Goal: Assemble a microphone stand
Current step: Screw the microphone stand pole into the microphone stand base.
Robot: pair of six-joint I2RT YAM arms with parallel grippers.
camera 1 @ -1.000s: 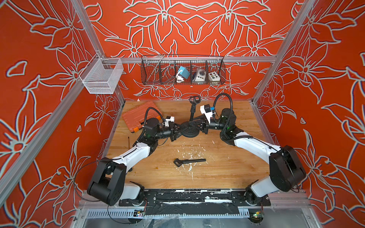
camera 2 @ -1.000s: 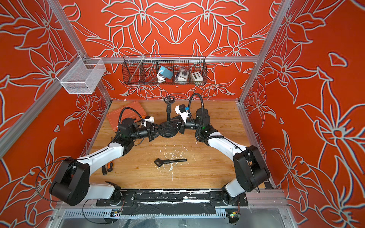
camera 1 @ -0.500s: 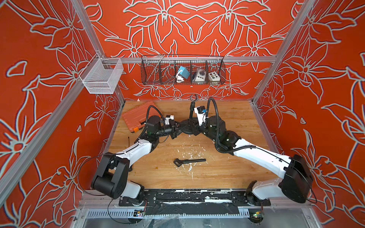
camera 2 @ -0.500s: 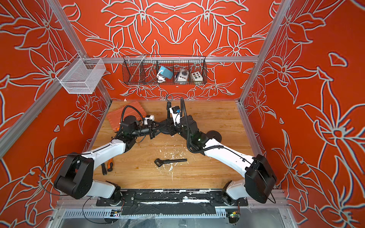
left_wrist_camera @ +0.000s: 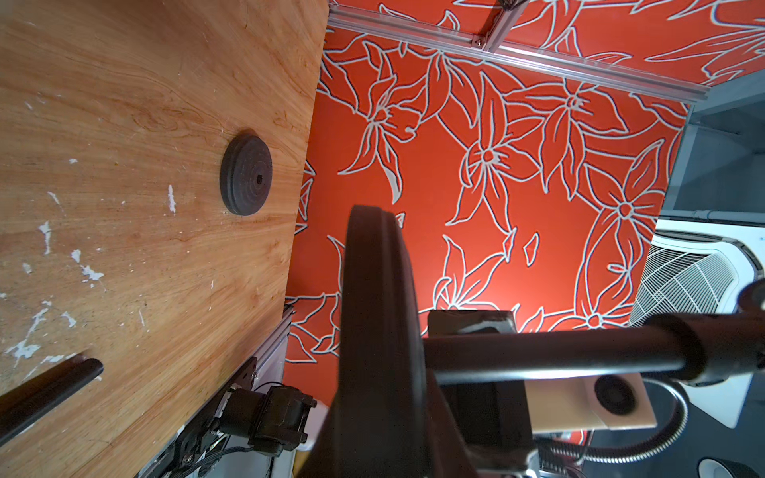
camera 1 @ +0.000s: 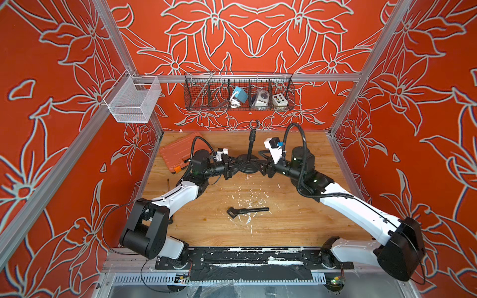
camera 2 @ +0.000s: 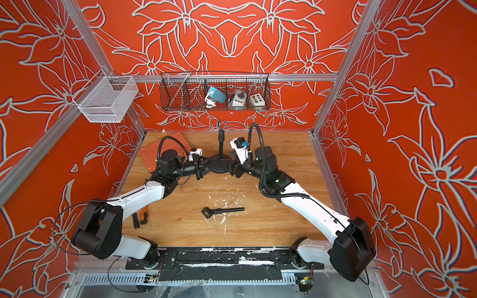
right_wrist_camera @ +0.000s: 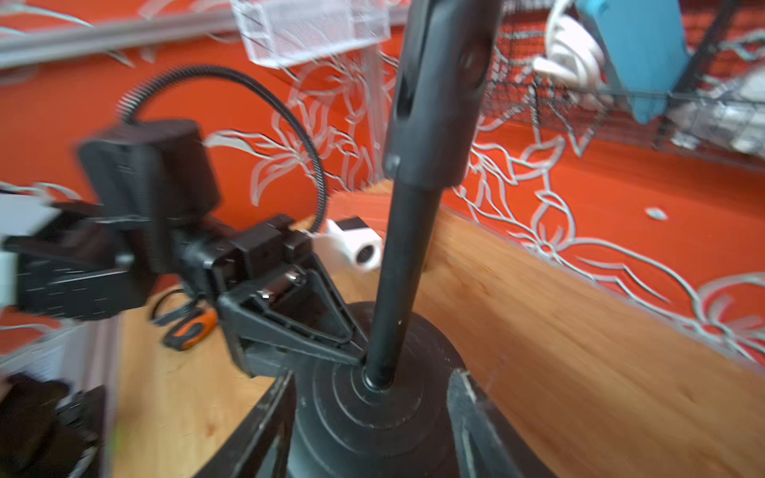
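At stand base [camera 1: 247, 167] | right fingers [right_wrist_camera: 472, 418] now apart; left fingers [right_wrist_camera: 289, 331] clamped

Walls: orange-red panels [camera 1: 245, 33] printed with white-outlined flowers
Frame: silver aluminium rails [camera 1: 322, 77] along the corners and back wall
Counter: pale wooden top [camera 1: 296, 227] flecked with white chips
Light: bright, even

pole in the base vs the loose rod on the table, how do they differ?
The pole stands upright in the round base; the loose rod lies flat on the table. The left gripper clamps that base, so the pole is held; nothing touches the rod. Both are slim and black.
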